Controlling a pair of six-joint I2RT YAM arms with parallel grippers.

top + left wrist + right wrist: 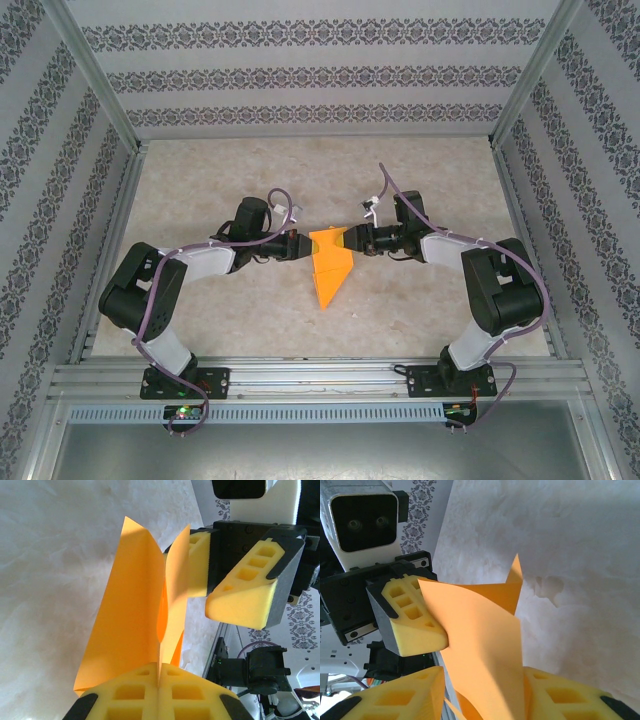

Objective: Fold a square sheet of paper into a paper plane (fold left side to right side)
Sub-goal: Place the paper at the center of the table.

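Paper is found at the middle of the pale, marbled tabletop. A sheet of thin orange paper, creased into a pointed wedge, is placed between the two arms. Its broad end is level with the grippers and its tip is directed toward the near edge of the table. Whether the tip rests on the surface cannot be told.

The left gripper is seen at the left of the sheet's broad end. In the left wrist view its yellow foam pads are pressed flat together and the sheet is pinched in the seam between them. From that seam the paper rises in two flaps that are spread apart in a narrow V, with a darker orange fold shown in the hollow.

The right gripper is set at the opposite side of the broad end, facing the left one. In the right wrist view its own yellow foam pads are held apart and the sheet stands between them. The paper lies against the pad on the right of that view, while a clear gap is left beside the other pad, so the sheet is straddled and not clamped. In the left wrist view the same two pads are seen spread, with the edge of one flap overlapping the farther pad.
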